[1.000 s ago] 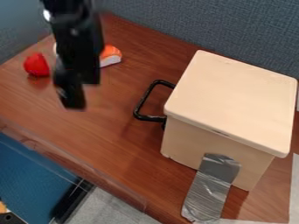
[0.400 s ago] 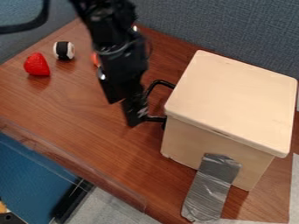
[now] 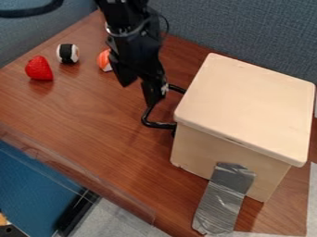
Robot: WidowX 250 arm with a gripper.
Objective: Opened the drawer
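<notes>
1. We see the gripper (image 3: 146, 90) just above the frame's centre, by the black drawer handle (image 3: 158, 125); we can't tell whether they touch.
2. The claw is open.
3. Our pale drawer box (image 3: 244, 106) fills the right, handle on its left side.
4. We have a red strawberry (image 3: 39, 69) upper left.

Bright, diffuse light with soft, faint shadows
</notes>
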